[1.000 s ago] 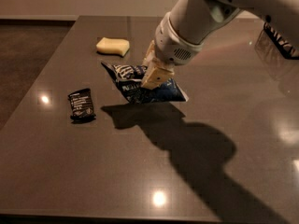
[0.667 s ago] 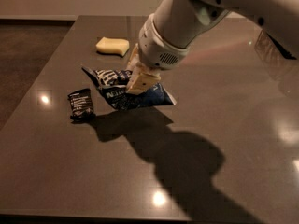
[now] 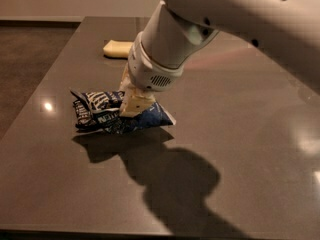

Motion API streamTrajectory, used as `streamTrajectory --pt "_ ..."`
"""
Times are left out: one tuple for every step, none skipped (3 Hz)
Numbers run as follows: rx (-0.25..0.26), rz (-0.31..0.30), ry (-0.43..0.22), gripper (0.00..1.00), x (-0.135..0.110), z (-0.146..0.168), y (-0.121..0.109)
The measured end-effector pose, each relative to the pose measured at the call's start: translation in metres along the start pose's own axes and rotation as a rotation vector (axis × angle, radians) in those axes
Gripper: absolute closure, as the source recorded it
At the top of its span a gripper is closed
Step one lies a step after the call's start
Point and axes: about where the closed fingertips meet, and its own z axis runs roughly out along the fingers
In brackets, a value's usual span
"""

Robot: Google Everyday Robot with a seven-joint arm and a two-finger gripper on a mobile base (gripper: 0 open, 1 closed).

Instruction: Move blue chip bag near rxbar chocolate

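Observation:
The blue chip bag (image 3: 131,119) is crumpled dark-blue foil with white lettering. It hangs just above the dark table (image 3: 240,134) left of centre. My gripper (image 3: 133,104) comes down from the upper right and is opening on the bag's top middle. The rxbar chocolate (image 3: 81,116), a small black bar with white print, lies right at the bag's left end. The bag touches it and partly covers it. My arm hides the bag's far side.
A pale yellow sponge (image 3: 117,48) lies at the table's far side, behind my arm. The table's left edge (image 3: 37,99) runs close to the bar. The arm's shadow falls on the table in front of the bag.
My gripper has carried the blue chip bag to the left, from apart from the rxbar to right against it and partly over it. The sponge and the bar have not moved.

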Motion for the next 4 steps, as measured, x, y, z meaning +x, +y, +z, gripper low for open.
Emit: streamTrajectory --pt "0.004 -0.003 0.001 0.36 -0.0012 -0.0021 0.0002" --pt "0.006 -0.006 0.002 0.12 -0.003 -0.0036 0.0009" --pt "0.009 -0.009 0.003 0.0 -0.0046 -0.0049 0.0015" --pt "0.009 -0.009 0.003 0.0 -0.0047 -0.0049 0.0015"
